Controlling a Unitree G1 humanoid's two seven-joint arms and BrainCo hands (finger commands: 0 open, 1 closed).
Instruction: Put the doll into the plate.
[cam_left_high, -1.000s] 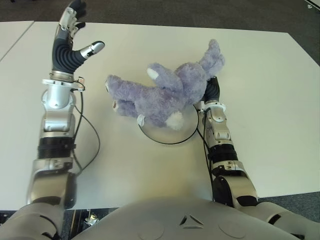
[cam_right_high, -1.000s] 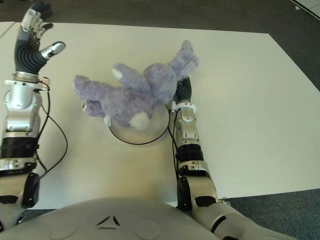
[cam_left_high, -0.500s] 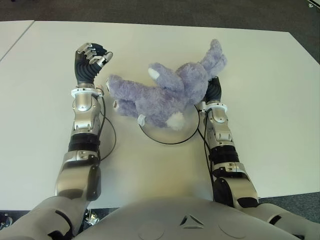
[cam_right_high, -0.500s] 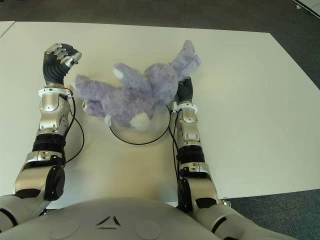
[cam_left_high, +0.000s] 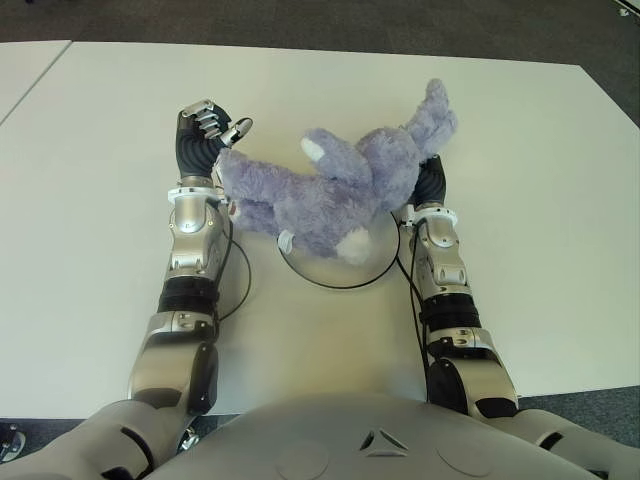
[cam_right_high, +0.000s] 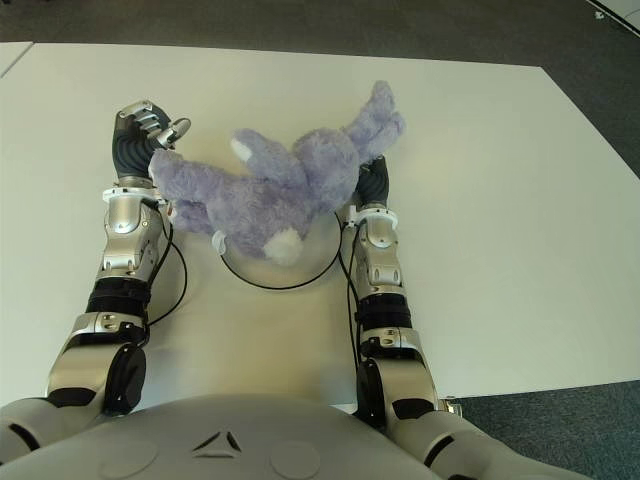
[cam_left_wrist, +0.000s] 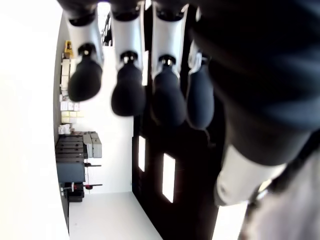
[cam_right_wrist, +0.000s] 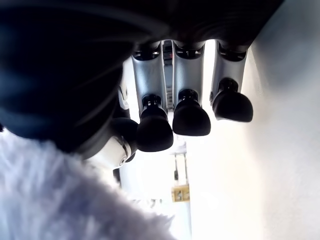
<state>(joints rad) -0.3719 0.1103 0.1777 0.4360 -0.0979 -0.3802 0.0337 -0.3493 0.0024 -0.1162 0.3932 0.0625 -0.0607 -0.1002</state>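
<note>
A fluffy lavender-purple plush doll (cam_left_high: 335, 195) with white paw pads lies stretched across a white table (cam_left_high: 520, 180). Its lower body covers much of a flat round white plate with a thin dark rim (cam_left_high: 345, 272); its left end hangs past the plate's left edge, and one limb points up and away to the right.

The robot's left hand (cam_left_high: 205, 135), dark with silver finger segments, stands upright at the doll's left end, touching the fur there. In its own wrist view the four fingers (cam_left_wrist: 127, 95) hang curled side by side with nothing between them and the palm, so it grips nothing.

The right hand (cam_left_high: 428, 180) is pressed against the doll's right side, mostly hidden behind the fur. Its wrist view shows fingers (cam_right_wrist: 190, 117) bent but not closed, with purple fur beside the palm; whether it truly grips the doll cannot be told.
</note>
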